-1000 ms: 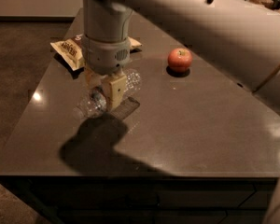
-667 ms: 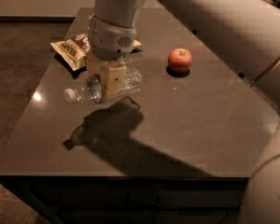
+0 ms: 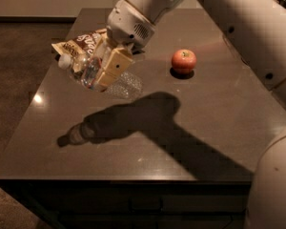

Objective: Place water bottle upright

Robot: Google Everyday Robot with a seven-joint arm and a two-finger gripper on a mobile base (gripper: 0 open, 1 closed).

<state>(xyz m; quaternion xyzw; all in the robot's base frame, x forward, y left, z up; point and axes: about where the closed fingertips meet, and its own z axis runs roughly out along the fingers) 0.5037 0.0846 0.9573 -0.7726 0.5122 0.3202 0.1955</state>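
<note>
I have the water bottle [image 3: 126, 84] clamped across its middle in the gripper [image 3: 97, 77], which hangs above the left half of the dark table. The bottle is small, clear and ribbed, with a white screw cap. It is off the table surface and lies closer to flat than upright, with the cap pointing left and slightly up and the base down to the right. The fingers hide most of its label band.
</note>
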